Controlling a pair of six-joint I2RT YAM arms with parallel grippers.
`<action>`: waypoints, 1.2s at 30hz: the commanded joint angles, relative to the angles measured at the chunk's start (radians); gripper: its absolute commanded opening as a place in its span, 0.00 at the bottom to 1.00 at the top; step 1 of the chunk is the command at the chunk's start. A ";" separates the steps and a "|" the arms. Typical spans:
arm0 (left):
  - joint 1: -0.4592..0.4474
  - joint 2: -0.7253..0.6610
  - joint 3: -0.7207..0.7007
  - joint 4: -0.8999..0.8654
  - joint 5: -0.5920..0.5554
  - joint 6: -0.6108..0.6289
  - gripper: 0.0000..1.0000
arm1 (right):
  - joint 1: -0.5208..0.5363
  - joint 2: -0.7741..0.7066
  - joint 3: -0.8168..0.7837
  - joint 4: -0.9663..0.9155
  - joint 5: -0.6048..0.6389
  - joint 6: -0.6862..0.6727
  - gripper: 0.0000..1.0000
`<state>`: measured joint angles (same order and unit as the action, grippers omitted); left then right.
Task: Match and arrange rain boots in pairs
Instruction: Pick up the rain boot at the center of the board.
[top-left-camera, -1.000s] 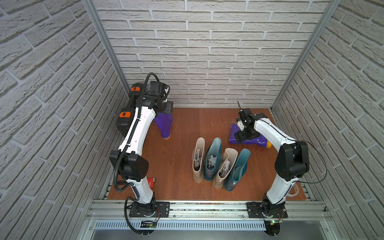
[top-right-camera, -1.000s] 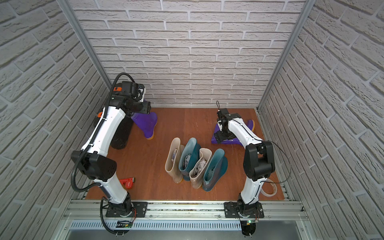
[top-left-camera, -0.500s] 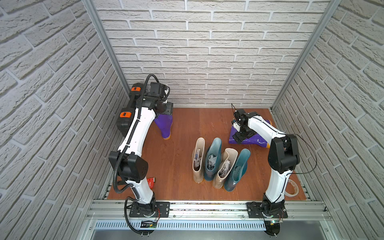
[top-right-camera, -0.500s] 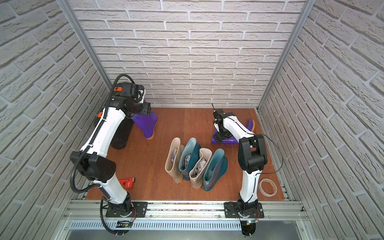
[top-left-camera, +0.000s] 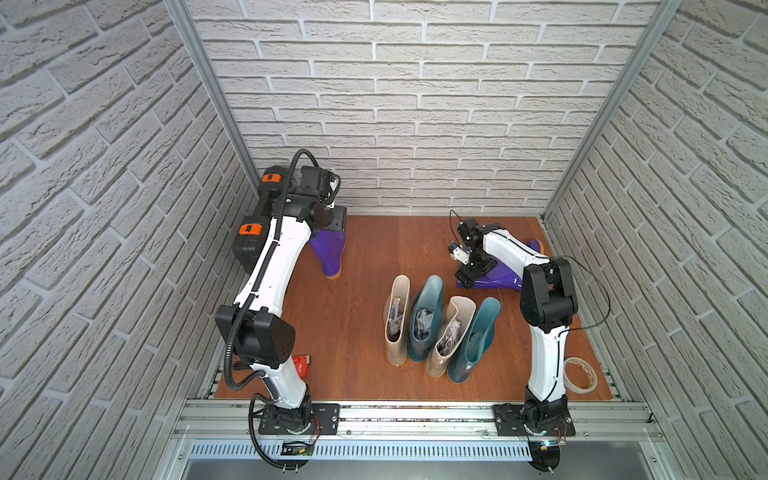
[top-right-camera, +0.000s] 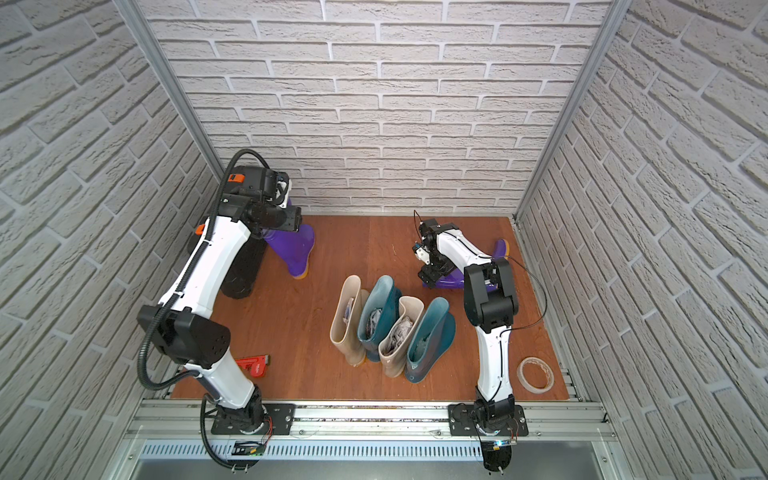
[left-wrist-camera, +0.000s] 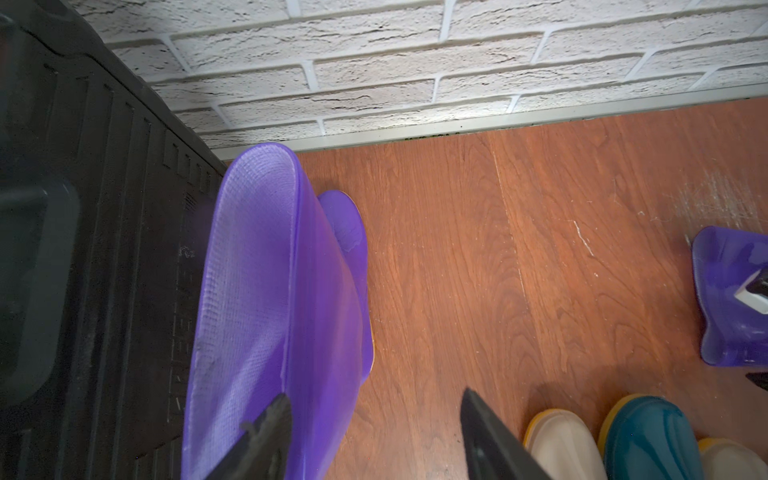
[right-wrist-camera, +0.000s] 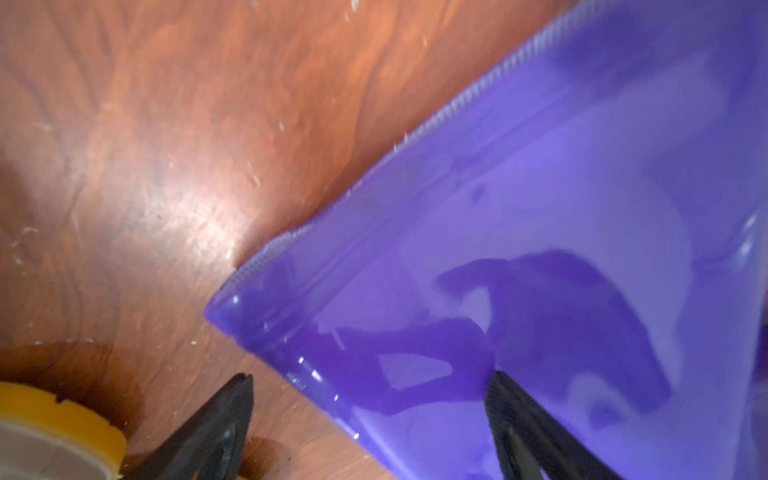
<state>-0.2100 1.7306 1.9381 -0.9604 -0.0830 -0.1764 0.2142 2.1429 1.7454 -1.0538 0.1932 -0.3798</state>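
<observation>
rain boots (top-left-camera: 399, 291) stand unpaired on the wooden surface (top-left-camera: 374, 249). in both top views four form an upright, touching row at near centre: from left to right a beige boot (top-left-camera: 392, 353), a teal boot (top-left-camera: 428, 291), a second beige boot (top-left-camera: 461, 309) and a second teal boot (top-left-camera: 486, 316). the upright purple boot (top-left-camera: 330, 257) stands far left beside the black case (top-left-camera: 249, 249), under the left end effector (top-left-camera: 332, 226). the lying purple boot (top-left-camera: 498, 282) rests on its side far right, with the right end effector (top-left-camera: 471, 276) at its shaft end.

left wrist view: fingers apart, straddling the upright boot's shaft wall, one inside the opening, one outside and clear of it.

right wrist view: fingers apart, one over bare wood, one over the lying boot's shaft.
</observation>
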 joint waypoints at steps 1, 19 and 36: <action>-0.006 -0.036 -0.013 0.029 -0.006 0.007 0.64 | 0.008 0.035 0.034 -0.005 0.008 -0.042 0.86; -0.008 -0.061 -0.031 0.029 -0.014 0.014 0.51 | -0.001 0.077 0.052 -0.007 0.025 -0.009 0.10; -0.092 -0.077 0.113 -0.011 0.036 -0.059 0.59 | -0.047 -0.218 0.134 0.038 -0.068 0.129 0.06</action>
<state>-0.2779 1.6749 2.0094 -0.9726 -0.0761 -0.2039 0.1715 2.0422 1.8446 -1.0401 0.1474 -0.3023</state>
